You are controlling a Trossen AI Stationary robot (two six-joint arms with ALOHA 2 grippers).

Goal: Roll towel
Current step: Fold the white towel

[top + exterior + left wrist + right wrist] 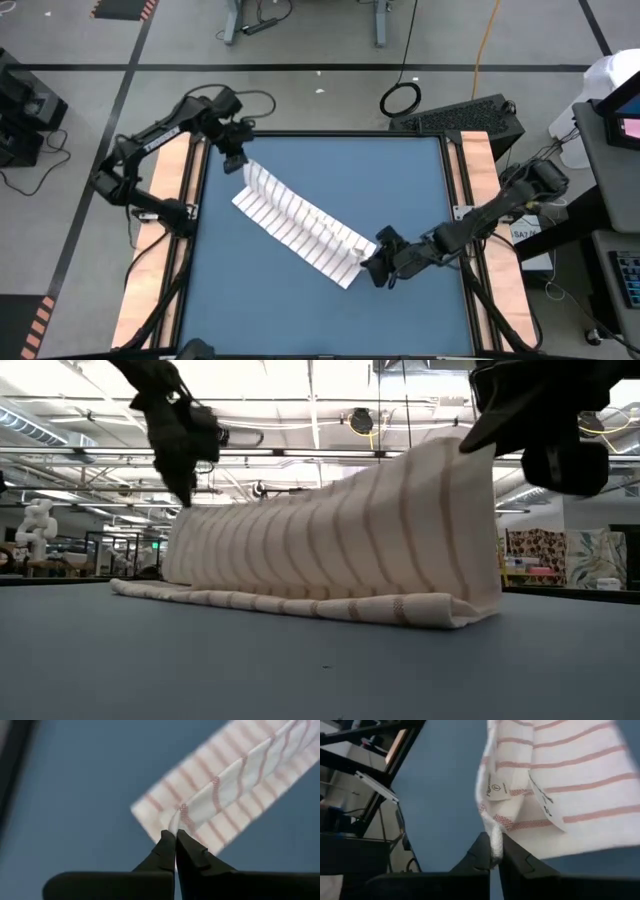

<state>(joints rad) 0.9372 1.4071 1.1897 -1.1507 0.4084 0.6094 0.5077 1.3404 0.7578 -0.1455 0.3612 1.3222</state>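
Observation:
The towel, white with narrow reddish stripes, runs slantwise across the blue table from far left to near right. Its one long edge is raised and the long fold below lies on the tabletop. My left gripper is shut on the towel's far left end. My right gripper is shut on its near right end, where a sewn label shows. In the low view the cloth stands like a wall between the two grippers. My left gripper pinches the raised edge at the towel's far left end between its two fingertips, slanting steeply down from above. One layer or several, I cannot tell. The cloth falls from the fingers to the part on the table. My right gripper pinches the hemmed edge at the towel's near right end, just below the label, between its two fingertips. It comes slanting down from the table's right side. The cloth hangs from the hold, and its lower part rests on the table.
Wooden rails border the table's left and right sides. Bare blue surface lies toward the near edge and the far right corner. A dark box and a cable loop sit beyond the far edge.

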